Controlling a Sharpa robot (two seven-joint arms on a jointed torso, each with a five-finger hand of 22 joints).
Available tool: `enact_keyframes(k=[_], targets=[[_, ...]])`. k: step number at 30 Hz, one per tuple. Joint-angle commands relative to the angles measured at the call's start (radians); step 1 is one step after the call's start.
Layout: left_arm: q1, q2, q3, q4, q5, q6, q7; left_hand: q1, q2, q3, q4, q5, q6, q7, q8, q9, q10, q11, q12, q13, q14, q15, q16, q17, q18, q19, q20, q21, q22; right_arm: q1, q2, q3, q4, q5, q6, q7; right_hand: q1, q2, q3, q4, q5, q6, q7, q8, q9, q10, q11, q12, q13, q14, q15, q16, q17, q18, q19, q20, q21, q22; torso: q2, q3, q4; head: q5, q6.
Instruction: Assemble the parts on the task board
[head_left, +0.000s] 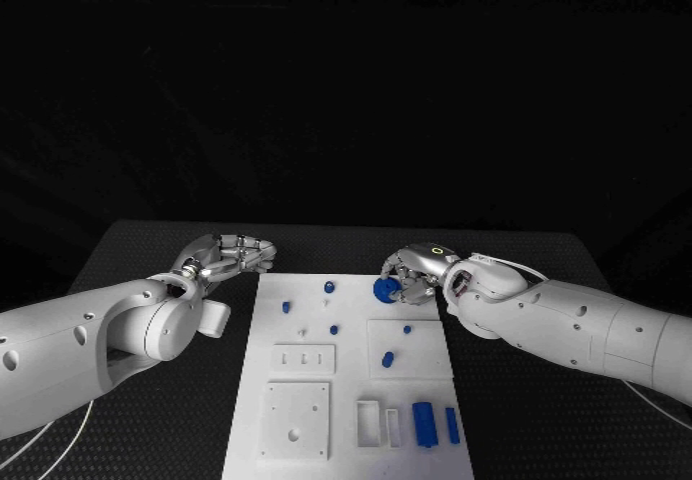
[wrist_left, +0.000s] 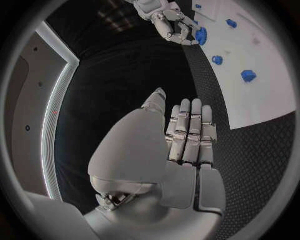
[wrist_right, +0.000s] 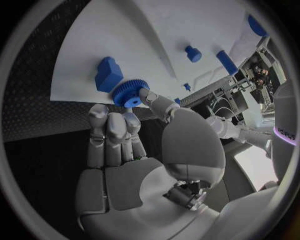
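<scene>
Gear wheel (head_left: 387, 290) is being pinched by the right robot hand (head_left: 415, 274) at the board's (head_left: 289, 350) far right edge, while the left robot hand (head_left: 228, 256) is idling empty, fingers together, off the board.

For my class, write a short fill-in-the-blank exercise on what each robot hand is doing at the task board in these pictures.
1. The blue gear is held by the robot's ____ hand.
2. The left hand rests beside the task board and holds ____.
3. The task board is ____ in colour.
4. The gear is held over the board's ____ end, away from the robot.

Missing words: right; nothing; white; far
</scene>
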Motion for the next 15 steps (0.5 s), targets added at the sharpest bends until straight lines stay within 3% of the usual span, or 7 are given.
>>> enact_keyframes(k=[1,15], targets=[[0.001,0.001,0.0,0.002,-0.004,0.015,0.004,0.0,-0.001,-0.004,0.001,0.0,0.002,0.007,-0.006,-0.001,-0.004,0.003,-0.006,-0.001,0.0,0.004,-0.004,0.002,-0.011,-0.006,0.002,0.002,0.002,-0.01,-0.004,-0.007,-0.005,-0.027,0.024,-0.018,-0.014,-0.002,0.003,0.007,-0.002,0.095,-0.007,0.016,0.016,0.0,-0.005,0.001,-0.001,-0.002,-0.008,0.004,-0.002,0.06,0.006,0.0,0.006,0.008,0.0,-0.0002,0.0006,0.0,0.001],[0.001,0.001,0.0,0.002,-0.004,0.016,0.002,-0.001,-0.001,-0.004,0.001,0.0,0.002,0.008,-0.006,-0.001,-0.004,0.003,-0.006,-0.001,0.0,0.005,-0.005,0.002,-0.011,-0.006,0.002,0.002,0.002,-0.01,-0.008,-0.007,0.004,-0.031,0.01,-0.02,-0.017,0.001,0.015,0.022,-0.009,0.1,-0.009,0.018,0.017,0.0,-0.008,-0.003,-0.005,-0.002,-0.011,0.002,-0.004,0.06,0.007,0.0,0.005,0.007,0.0,-0.0006,-0.0002,-0.001,0.001]])
